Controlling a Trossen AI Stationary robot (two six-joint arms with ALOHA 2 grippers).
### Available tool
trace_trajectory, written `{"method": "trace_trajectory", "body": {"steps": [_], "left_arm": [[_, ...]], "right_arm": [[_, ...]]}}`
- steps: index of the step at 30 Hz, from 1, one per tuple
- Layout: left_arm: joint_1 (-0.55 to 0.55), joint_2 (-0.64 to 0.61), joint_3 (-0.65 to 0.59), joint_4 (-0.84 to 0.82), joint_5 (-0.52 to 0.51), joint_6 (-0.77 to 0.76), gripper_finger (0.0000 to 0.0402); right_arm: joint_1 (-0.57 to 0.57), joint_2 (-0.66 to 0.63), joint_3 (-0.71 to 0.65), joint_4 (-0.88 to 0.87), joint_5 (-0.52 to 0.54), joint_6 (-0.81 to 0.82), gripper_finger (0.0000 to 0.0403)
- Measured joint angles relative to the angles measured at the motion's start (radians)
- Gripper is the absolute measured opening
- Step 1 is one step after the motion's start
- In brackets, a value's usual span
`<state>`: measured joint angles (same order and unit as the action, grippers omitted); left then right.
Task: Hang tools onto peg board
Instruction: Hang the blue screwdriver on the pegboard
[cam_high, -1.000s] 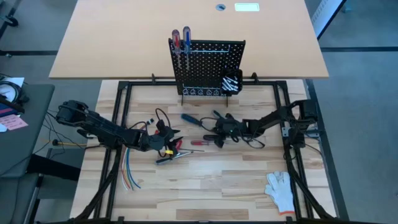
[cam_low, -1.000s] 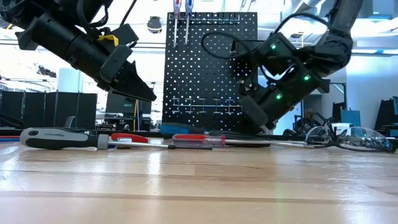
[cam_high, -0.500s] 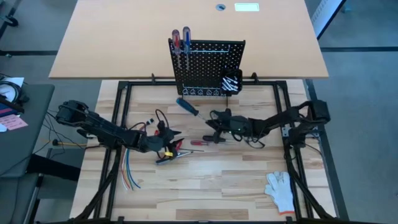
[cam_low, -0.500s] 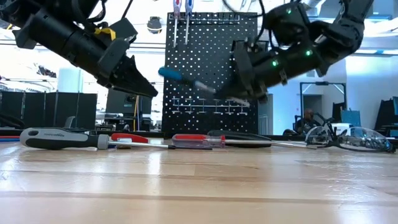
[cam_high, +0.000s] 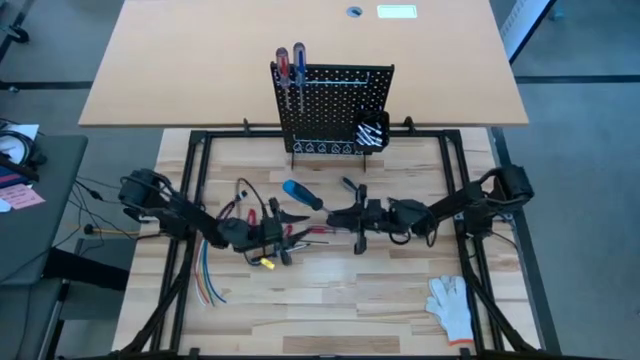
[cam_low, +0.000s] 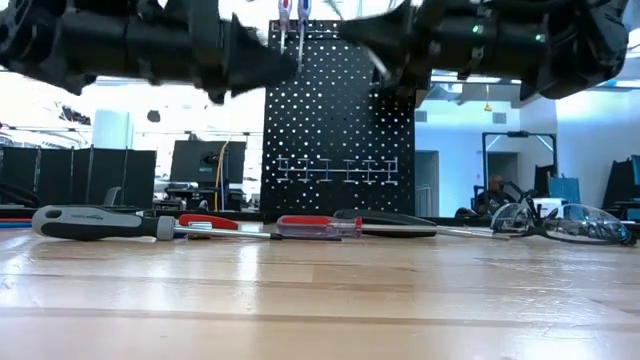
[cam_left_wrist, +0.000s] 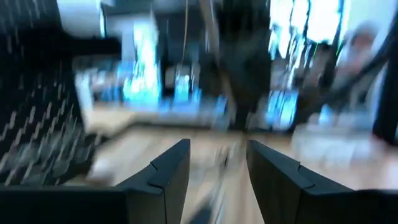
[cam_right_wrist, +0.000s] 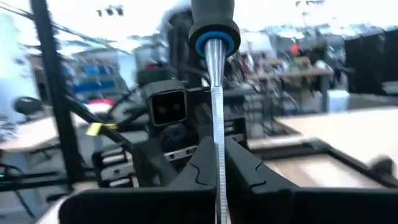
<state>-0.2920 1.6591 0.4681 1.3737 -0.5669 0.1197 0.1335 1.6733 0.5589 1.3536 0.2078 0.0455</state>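
Right fingers (cam_right_wrist: 217, 163) clench the blue screwdriver's (cam_high: 301, 194) shaft; left fingers (cam_left_wrist: 169, 167) gape, empty.

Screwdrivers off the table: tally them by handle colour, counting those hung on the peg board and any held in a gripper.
Red-handled: 1, the red-handled screwdriver hung on the peg board.
Blue-handled: 2, the hung blue-handled screwdriver beside it and the held blue-handled screwdriver, its shaft clamped in the jaws of the right gripper.
Total: 3.
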Motion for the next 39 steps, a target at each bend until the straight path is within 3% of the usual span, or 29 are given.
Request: {"method": "trace_trajectory", "body": {"steps": [3,16,19,31,39], "left_arm": [[0.009,0.050,0.028,0.193,0.022,0.057,0.0152],[0.098,0.062,0.257,0.024,0.167,0.074,0.0152],[0.105,0.062,0.272,0.021,0.241,0.078,0.0152],[0.098,0.058,0.276,0.028,0.286,0.126,0.0152],[0.099,0.017,0.278,-0.022,0.328,0.032,0.0152]], "right_arm": [[0.012,0.000,0.000,0.043,-0.013,-0.018,0.0009],[0.022,-0.002,0.002,0.124,-0.054,-0.054,0.0009],[0.025,-0.003,0.002,0.144,-0.066,-0.054,0.0009],[0.024,-0.037,-0.029,0.162,-0.093,-0.066,0.0009],[0.022,-0.116,-0.090,0.163,-0.077,-0.096,0.0009]]}}
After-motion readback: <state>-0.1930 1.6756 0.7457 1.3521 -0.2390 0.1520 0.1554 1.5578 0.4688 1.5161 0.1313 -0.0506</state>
